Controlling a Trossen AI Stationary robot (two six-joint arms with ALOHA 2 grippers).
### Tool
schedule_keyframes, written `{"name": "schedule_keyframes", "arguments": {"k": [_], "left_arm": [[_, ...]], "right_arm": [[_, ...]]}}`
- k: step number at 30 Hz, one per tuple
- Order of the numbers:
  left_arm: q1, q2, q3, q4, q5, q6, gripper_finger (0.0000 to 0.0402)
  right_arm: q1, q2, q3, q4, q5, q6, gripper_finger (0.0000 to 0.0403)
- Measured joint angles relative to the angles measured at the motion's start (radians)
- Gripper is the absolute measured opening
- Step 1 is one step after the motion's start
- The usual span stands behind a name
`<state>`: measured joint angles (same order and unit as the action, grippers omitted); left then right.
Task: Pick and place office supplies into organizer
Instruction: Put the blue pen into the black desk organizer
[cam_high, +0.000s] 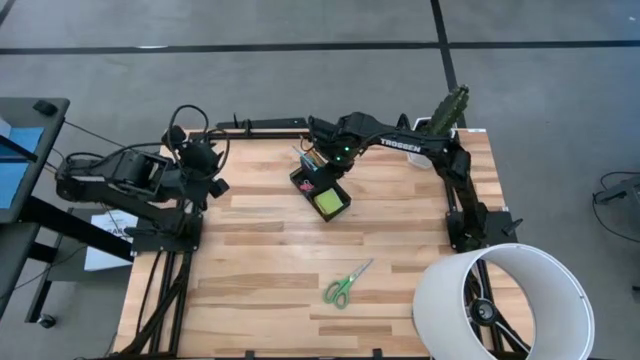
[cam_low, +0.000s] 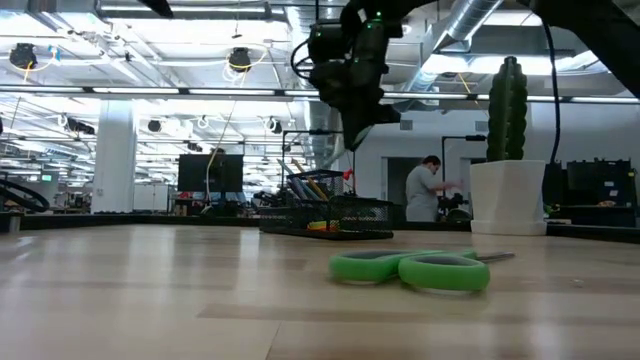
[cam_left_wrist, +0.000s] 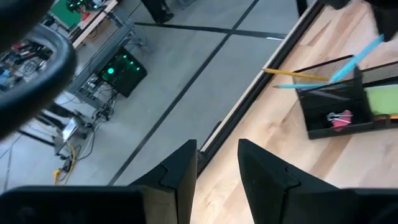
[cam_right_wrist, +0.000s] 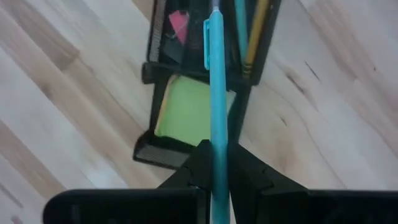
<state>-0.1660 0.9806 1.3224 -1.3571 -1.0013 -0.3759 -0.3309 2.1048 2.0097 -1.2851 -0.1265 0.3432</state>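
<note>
The black mesh organizer (cam_high: 322, 188) stands near the table's far edge, also seen in the low view (cam_low: 320, 215). Its low tray holds the lime-green sticky note pad (cam_right_wrist: 189, 115), and a pink-red binder clip (cam_right_wrist: 179, 25) lies in the compartment beside the cup. A yellow pencil (cam_right_wrist: 255, 37) stands in the cup. My right gripper (cam_right_wrist: 219, 171) hovers just above the organizer, shut on a teal pen (cam_right_wrist: 216, 93). The green-handled scissors (cam_high: 347, 284) lie flat toward the near edge. My left gripper (cam_left_wrist: 217, 168) is open at the table's far left corner. My right gripper pinches the teal pen between its two fingers (cam_right_wrist: 198, 165), on the shaft (cam_right_wrist: 217, 146) below the clip. The pen runs along the fingers and sticks out ahead of them, pointing down toward the organizer's cup section. It is lifted clear of the table; whether its tip touches the cup is hidden.
A white plant pot with a cactus (cam_high: 443, 118) stands at the far right corner, behind the right arm. A large white cylinder (cam_high: 500, 300) fills the near right corner. Bare wood (cam_high: 260, 260) lies between the organizer and the scissors. A person (cam_low: 425, 192) moves in the room behind.
</note>
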Motion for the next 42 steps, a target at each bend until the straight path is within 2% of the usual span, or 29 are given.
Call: {"name": "schedule_keyframes", "arguments": {"k": [8, 11, 15, 19, 22, 27, 31, 34, 37, 42], "left_arm": [[0.044, -0.001, 0.000, 0.000, 0.000, 0.003, 0.0111], [0.053, 0.000, 0.000, 0.000, 0.000, 0.003, 0.0111], [0.060, 0.000, 0.000, 0.000, 0.001, 0.003, 0.0111], [0.060, 0.000, 0.000, 0.000, 0.001, 0.001, 0.0111], [0.060, 0.000, 0.000, 0.001, 0.005, 0.000, 0.0111], [0.059, 0.000, 0.000, 0.000, 0.043, -0.003, 0.0111], [0.059, 0.000, 0.000, 0.000, 0.051, -0.003, 0.0111], [0.059, 0.000, 0.000, 0.001, 0.051, -0.012, 0.0111], [0.059, 0.000, 0.000, 0.000, 0.051, -0.023, 0.0111], [0.059, 0.000, 0.000, 0.000, 0.051, -0.023, 0.0111]], "right_arm": [[-0.029, -0.001, 0.002, 0.010, -0.005, -0.037, 0.0024], [-0.029, -0.001, 0.001, 0.035, 0.034, -0.038, 0.0024], [-0.009, -0.001, 0.001, 0.141, 0.087, -0.038, 0.0023], [0.009, -0.001, 0.001, 0.336, 0.099, -0.030, 0.0024], [0.020, -0.003, 0.001, 0.440, 0.168, -0.008, 0.0023], [0.049, -0.003, 0.001, 0.445, 0.369, 0.030, 0.0023], [0.070, -0.003, 0.000, 0.453, 0.394, 0.067, 0.0034], [0.087, -0.007, -0.050, 0.482, 0.403, 0.122, 0.0033], [0.102, -0.003, -0.127, 0.481, 0.469, 0.140, 0.0025], [0.092, -0.004, -0.229, 0.566, 0.470, 0.181, 0.0033]]}}
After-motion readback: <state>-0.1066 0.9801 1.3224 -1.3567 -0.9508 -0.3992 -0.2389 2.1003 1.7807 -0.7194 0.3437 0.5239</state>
